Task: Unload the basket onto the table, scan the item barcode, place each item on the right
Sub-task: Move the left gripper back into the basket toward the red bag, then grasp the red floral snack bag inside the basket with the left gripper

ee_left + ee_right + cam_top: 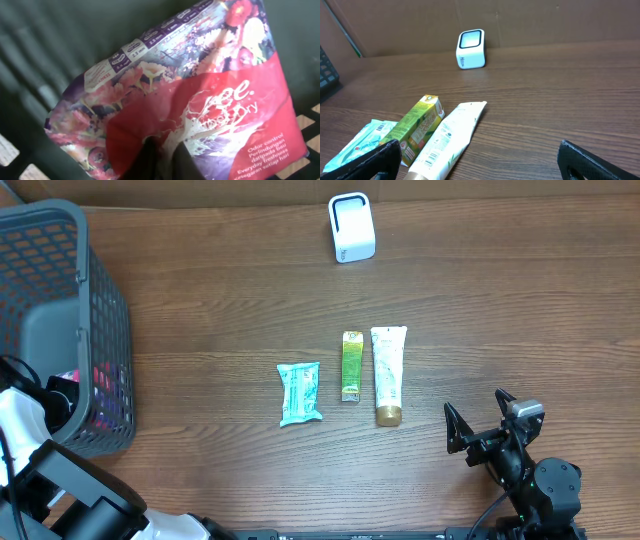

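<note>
Floral pouch (210,115) between left jaws

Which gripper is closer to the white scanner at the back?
Right. The right gripper is open near the front of the table, diagonally from the scanner; the left gripper is farther, inside the basket at far left, shut on a packet.

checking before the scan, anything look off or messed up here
Nothing is spilled or damaged. The packet, box and tube lie in a tidy row. Only the pouch in the basket is puckered where the left gripper pinches it.
</note>
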Available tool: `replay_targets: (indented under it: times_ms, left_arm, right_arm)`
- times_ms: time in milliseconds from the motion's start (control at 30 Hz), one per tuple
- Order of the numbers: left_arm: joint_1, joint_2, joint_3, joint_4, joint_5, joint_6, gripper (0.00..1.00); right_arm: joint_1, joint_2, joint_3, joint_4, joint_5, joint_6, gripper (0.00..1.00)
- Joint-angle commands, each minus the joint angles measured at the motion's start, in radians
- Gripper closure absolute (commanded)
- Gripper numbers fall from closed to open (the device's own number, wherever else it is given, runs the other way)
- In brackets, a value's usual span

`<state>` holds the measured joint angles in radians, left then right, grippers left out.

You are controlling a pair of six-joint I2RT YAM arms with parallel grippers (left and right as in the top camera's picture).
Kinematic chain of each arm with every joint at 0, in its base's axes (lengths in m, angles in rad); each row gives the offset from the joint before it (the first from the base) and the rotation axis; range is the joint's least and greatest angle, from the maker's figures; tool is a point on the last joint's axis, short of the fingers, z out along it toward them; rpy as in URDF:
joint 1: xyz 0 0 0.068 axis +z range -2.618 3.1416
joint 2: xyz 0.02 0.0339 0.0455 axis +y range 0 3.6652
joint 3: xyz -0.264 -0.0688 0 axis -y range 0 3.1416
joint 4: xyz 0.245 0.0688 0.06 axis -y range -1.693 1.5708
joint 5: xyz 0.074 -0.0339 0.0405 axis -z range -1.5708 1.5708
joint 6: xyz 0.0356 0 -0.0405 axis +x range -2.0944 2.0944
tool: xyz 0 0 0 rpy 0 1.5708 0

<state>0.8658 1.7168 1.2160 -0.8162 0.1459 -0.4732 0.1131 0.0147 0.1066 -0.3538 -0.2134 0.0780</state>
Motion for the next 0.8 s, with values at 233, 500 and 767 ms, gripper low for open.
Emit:
replay_targets:
  times_ms: [233,500,767]
  left_arm:
    - [0.003,-0.003,0.149,-0.101,0.038,0.006,0.96]
    - [0.003,-0.003,0.357,-0.202,0.030,0.066,0.96]
    - [0.002,0.024,0.283,-0.172,-0.066,0.182,0.06]
  right_arm:
    - [0.006,-0.012,0.007,-0.020,-0.013,0.005,0.00]
    - [0.006,-0.012,0.007,-0.020,-0.013,0.005,0.00]
    - [0.006,-0.012,0.007,-0.020,-0.013,0.005,0.00]
